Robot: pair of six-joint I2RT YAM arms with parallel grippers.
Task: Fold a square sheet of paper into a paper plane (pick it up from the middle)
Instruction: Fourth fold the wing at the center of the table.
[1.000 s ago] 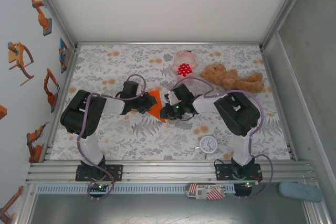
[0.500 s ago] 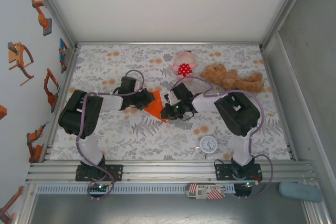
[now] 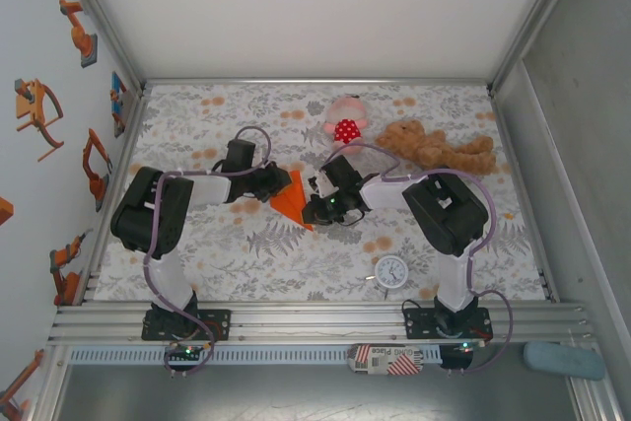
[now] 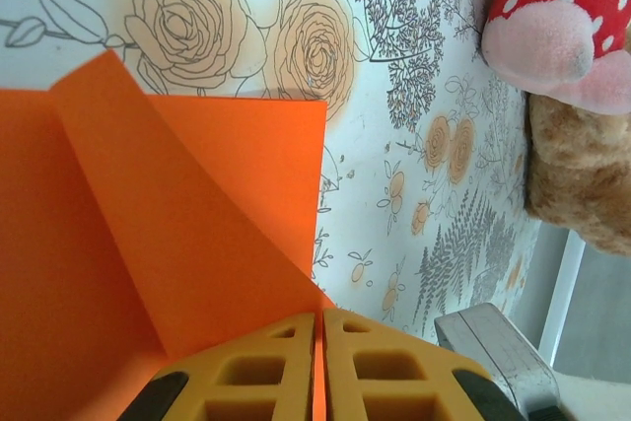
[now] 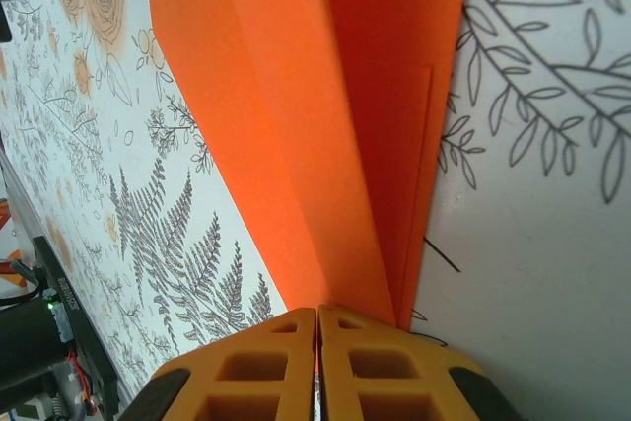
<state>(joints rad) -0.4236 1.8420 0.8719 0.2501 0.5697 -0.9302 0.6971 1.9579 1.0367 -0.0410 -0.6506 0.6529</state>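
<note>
I am pinching the square sheet of paper [image 4: 148, 244] in left jaws and right jaws | risk: uneven pulling may be tearing it

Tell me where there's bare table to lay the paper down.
Free: far-left cloth beyond the left arm; near strip left of the clock. Crowded: centre, where left gripper and right gripper clamp the orange paper; far side, spotted plush and teddy bear.
</note>
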